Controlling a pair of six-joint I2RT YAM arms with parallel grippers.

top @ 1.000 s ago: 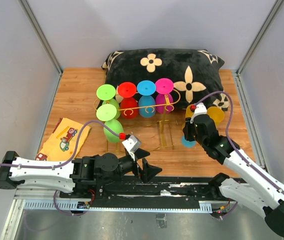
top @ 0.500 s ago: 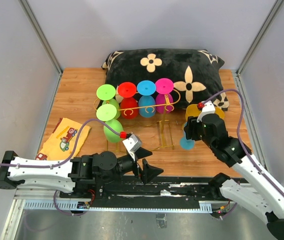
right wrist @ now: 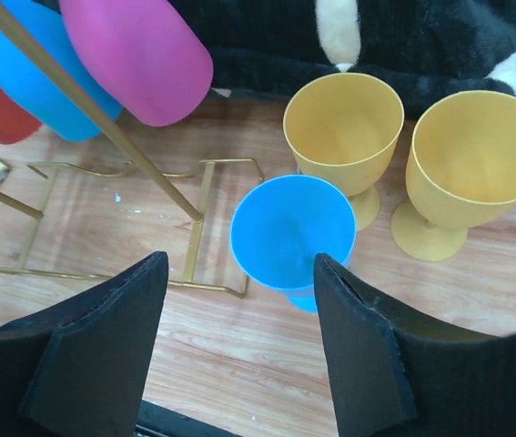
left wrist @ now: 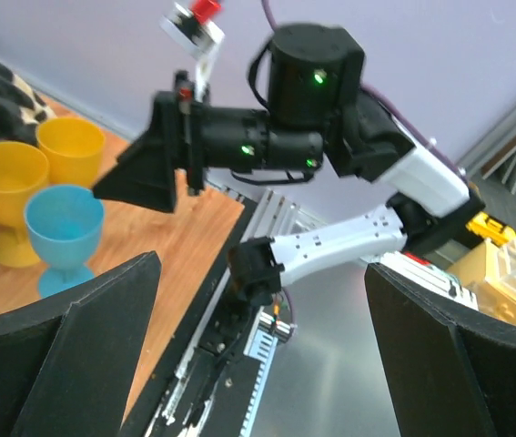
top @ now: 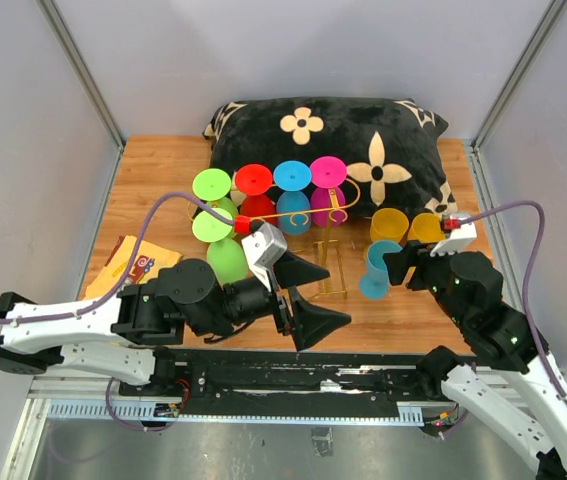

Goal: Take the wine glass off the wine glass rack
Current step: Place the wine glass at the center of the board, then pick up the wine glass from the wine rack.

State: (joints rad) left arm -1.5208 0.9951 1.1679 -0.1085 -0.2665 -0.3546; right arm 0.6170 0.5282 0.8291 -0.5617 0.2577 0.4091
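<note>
White arm links [top: 73,335]; black joints [top: 188,290]; purple cables [top: 177,195]

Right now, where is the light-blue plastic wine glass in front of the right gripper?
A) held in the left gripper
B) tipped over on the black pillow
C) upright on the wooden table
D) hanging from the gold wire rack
C: the light-blue plastic wine glass stands on its foot on the wooden table, before the open right gripper.

Matt plastic glasses [right wrist: 292,232], shiny gold metal rack [right wrist: 196,238], wooden table [right wrist: 239,355], plush cushion [top: 263,135]
</note>
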